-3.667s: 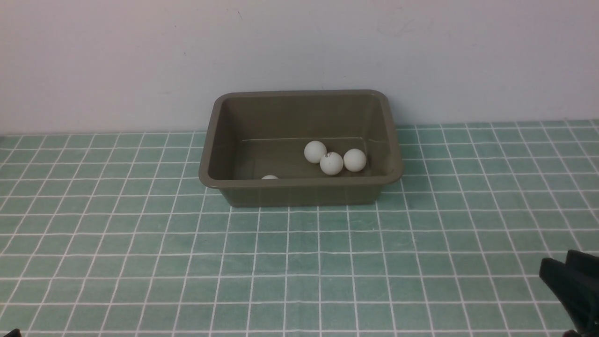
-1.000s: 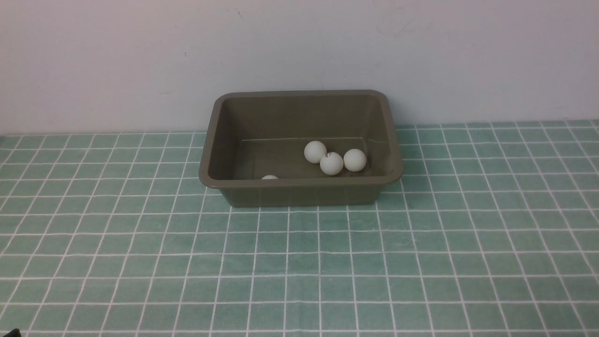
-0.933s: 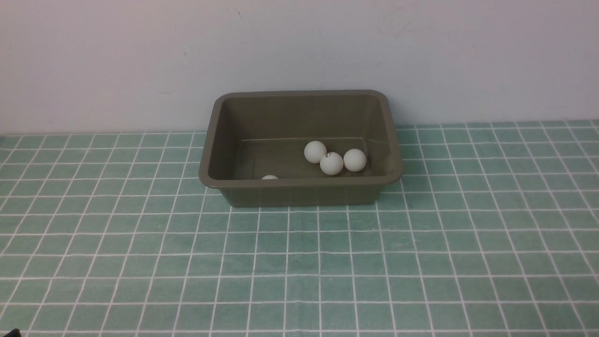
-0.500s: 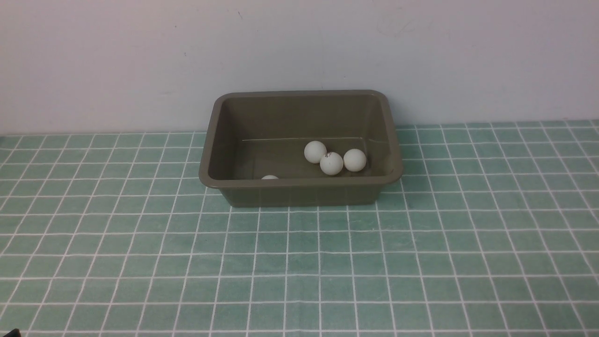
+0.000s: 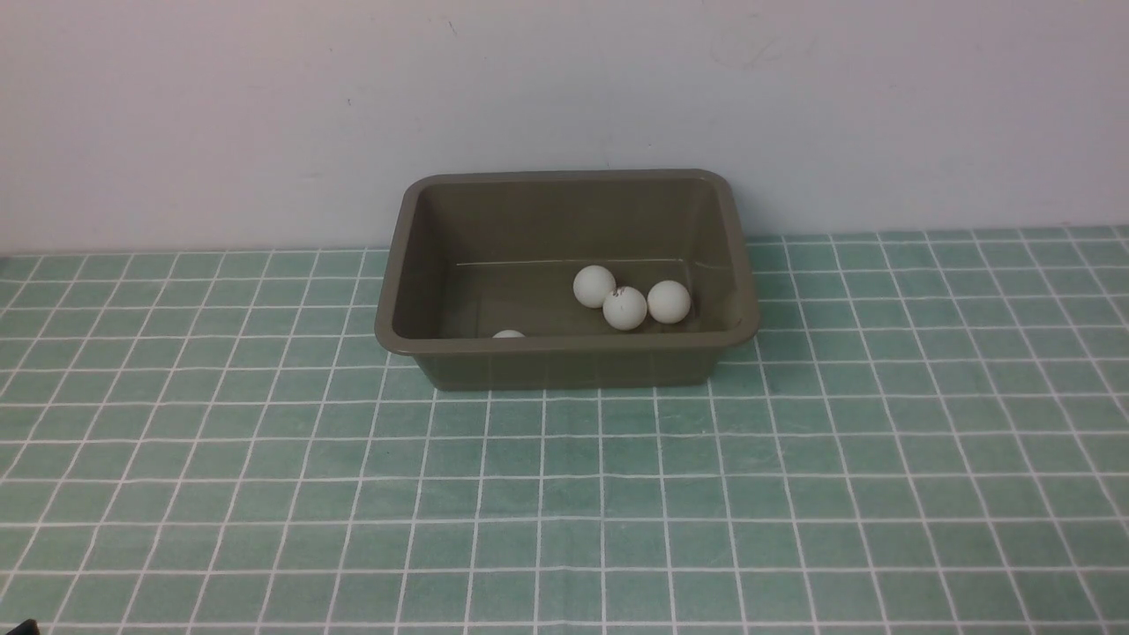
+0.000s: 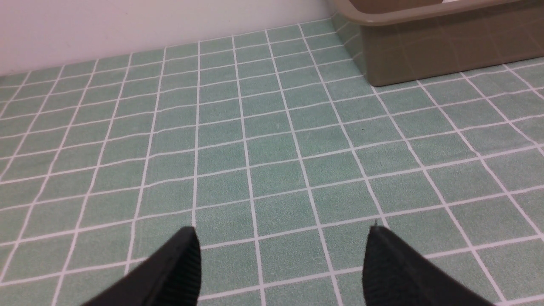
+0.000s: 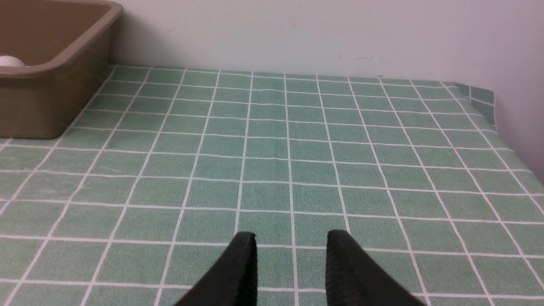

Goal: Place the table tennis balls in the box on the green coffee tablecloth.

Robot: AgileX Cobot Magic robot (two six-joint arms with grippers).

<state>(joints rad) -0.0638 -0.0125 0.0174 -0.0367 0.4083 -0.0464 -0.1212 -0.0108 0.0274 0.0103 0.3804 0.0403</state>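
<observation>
Inside the box [image 5: 564, 280], four table tennis balls are showing in the front view. Three of them are sitting clustered toward the box's right half: one ball [image 5: 594, 286] at the left of the cluster, a marked ball [image 5: 624, 308] touching it just in front, and a third ball [image 5: 669, 302] just beside that one on the right. A fourth ball [image 5: 508, 334] is peeking over the near rim, mostly hidden by the front wall. The olive-brown box is standing on the green coffee tablecloth [image 5: 564, 503], close against the pale wall [image 5: 564, 88] at the far edge.

Nearer the robot, the left gripper [image 6: 280, 259] is hovering over bare cloth with its black fingers [image 6: 178, 272] spread well apart and nothing between them; a corner of the box is lying ahead of it. On the other side, the right gripper [image 7: 291, 263] is hanging above the cloth with its fingers [image 7: 240, 272] drawn in partway, a gap showing at the tips, gripping nothing. From its wrist camera, the box's rim is showing with one white ball partly visible behind it.
</observation>
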